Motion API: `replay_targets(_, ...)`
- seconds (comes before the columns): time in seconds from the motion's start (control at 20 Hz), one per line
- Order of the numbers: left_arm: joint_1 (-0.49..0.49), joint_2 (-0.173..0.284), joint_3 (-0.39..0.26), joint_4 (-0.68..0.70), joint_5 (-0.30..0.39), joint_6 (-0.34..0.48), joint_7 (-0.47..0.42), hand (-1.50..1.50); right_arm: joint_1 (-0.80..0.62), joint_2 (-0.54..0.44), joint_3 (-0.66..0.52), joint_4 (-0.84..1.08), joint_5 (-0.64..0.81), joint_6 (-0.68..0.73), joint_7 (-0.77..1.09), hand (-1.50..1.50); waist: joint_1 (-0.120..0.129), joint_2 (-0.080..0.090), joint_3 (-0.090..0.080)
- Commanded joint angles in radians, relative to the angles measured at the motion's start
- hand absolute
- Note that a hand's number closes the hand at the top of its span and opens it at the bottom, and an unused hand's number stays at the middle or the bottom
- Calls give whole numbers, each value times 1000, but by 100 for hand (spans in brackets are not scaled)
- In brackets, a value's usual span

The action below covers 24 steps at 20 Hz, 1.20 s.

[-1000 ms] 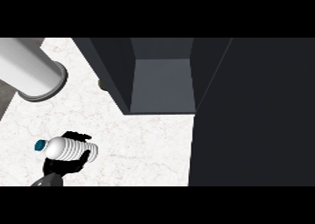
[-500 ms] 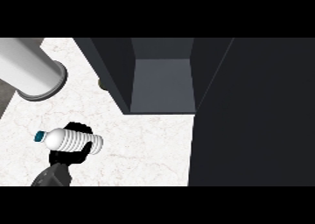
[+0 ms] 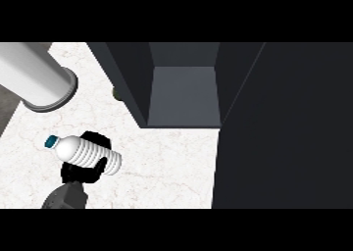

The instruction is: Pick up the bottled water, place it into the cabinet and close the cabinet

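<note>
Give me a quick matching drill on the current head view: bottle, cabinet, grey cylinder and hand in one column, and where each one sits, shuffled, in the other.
Things:
1. bottle
2. cabinet
3. grey cylinder
4. left hand

Places or states:
A. upper left, standing near the counter's edge
B. open, at the top centre
C. curled under the bottle, lower left
D. held on its side, blue cap toward the left

Pairs: 1-D, 2-B, 3-A, 4-C
</note>
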<state>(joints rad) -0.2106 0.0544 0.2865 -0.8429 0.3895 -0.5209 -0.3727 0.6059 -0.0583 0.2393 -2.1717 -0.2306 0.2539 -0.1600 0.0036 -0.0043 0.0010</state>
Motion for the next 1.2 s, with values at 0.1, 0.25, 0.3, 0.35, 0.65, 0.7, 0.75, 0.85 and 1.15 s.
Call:
replay_targets(0.1, 57, -53, -114, -241, 32, 115, 115, 150, 12, -5, 21, -12, -17, 3, -3, -150, -4, 1, 0)
replay_targets(0.25, 84, -53, -207, -363, 79, 207, 136, 150, -19, -18, -2, -4, -28, -6, 31, -150, -4, 1, 0)
replay_targets(0.3, 53, -54, -207, -381, 48, 233, 150, 150, -21, 33, 54, 51, 33, -38, -7, -150, -4, 1, 0)
replay_targets(0.35, 43, -54, -217, -409, 72, 257, 186, 150, -16, 32, 60, 69, 24, -23, -35, -150, -5, 2, 0)
replay_targets(0.65, -63, -54, -382, -482, 59, 502, 210, 150, -34, -2, 7, 49, -24, -8, -20, -150, -11, 2, 0)
replay_targets(0.7, -70, -54, -379, -412, 47, 484, 157, 150, -69, 8, 35, 14, 13, -52, 38, -150, -11, 4, -1)
replay_targets(0.75, -38, -54, -387, -560, 52, 530, 259, 150, -5, -15, 27, 34, -15, -8, -8, -150, -8, 1, -1)
replay_targets(0.85, -135, -54, -485, -416, 50, 642, 163, 150, 2, -25, 22, 24, -30, 3, -4, -150, -20, 4, -1)
replay_targets(1.15, -327, -54, -565, -397, 39, 870, 224, 150, -51, -18, 12, 13, -43, -24, 37, -150, -23, 5, -1)
